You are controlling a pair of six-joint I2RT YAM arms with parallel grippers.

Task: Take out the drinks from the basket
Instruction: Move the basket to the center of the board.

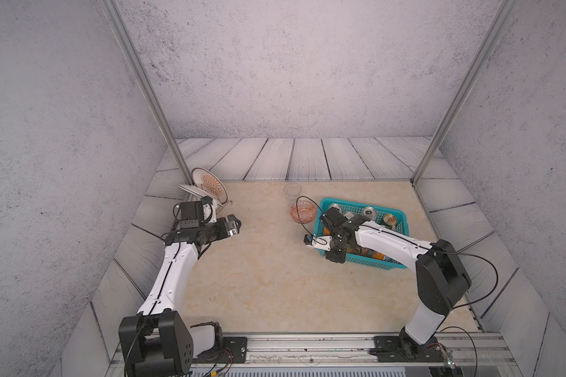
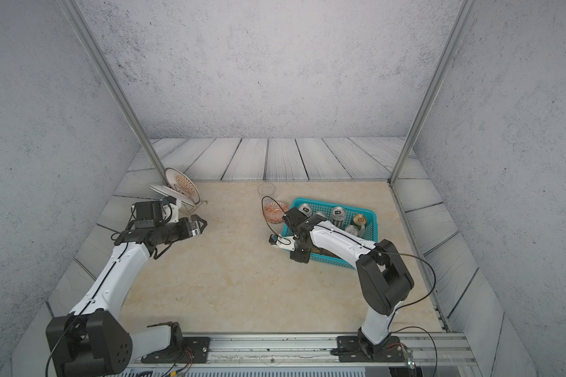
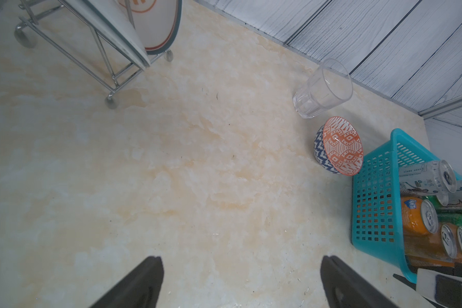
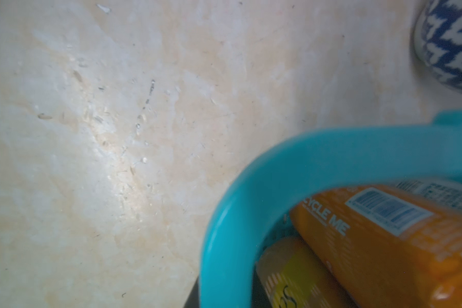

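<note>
right fingers (image 1: 330,219), closed on the teal basket (image 1: 363,261) at centre right, seemingly clamp its rim. left fingers (image 3: 144,282) gape, empty.

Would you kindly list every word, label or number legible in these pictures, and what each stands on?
"CYCLE ME": on the tilted orange can in the basket; the start of the text is hidden.
"FANTA": blue logo on the orange can behind the mesh wall.
Unreadable: the silver-white cans' small print, the yellow can's script, the barcode's digits.
</note>
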